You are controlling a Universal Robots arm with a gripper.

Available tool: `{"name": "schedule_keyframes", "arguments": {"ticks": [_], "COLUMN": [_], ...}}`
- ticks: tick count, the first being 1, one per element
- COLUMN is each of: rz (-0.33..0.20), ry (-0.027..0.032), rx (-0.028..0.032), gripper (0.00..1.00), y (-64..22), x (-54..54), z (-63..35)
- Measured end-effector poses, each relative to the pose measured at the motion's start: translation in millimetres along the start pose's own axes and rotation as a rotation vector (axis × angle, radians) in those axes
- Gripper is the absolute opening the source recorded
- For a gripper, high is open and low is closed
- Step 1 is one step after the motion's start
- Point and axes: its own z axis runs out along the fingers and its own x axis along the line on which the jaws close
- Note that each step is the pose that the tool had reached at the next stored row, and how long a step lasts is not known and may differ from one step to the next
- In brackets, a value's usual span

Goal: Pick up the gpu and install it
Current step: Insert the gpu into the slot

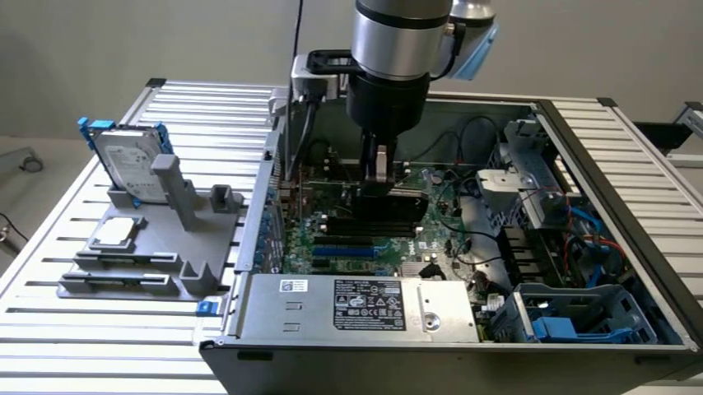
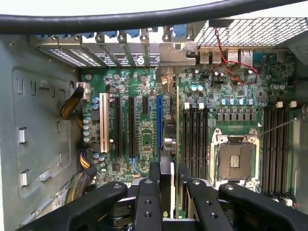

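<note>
My gripper reaches down into the open computer case and is shut on the gpu, a short black card held upright on edge over the green motherboard. In the wrist view the gpu appears edge-on between the two black fingers, running toward the rear bracket openings. It sits just beside the blue expansion slot, low against the motherboard. I cannot tell whether its edge is seated in a slot.
A silver hard drive with a blue frame stands on a grey fixture outside the case, at the exterior view's left. The power supply, a blue drive cage, the CPU socket and cables crowd the case interior.
</note>
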Motion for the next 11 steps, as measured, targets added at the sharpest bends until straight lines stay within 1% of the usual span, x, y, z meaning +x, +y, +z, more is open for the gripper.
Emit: {"name": "schedule_keyframes", "arguments": {"ticks": [4,7,9,11], "rz": [-0.010,-0.012,-0.013,-0.013], "ry": [0.0002,0.0003,0.0004,0.0002], "rx": [0.0014,0.0044,0.0077,0.0141], "gripper": [0.26,0.26,0.26,0.26], "y": [3.2,9.4,14.0,18.1], "x": [1.4,2.2,2.9,3.7], "z": [3.8,7.4,9.7,11.4]}}
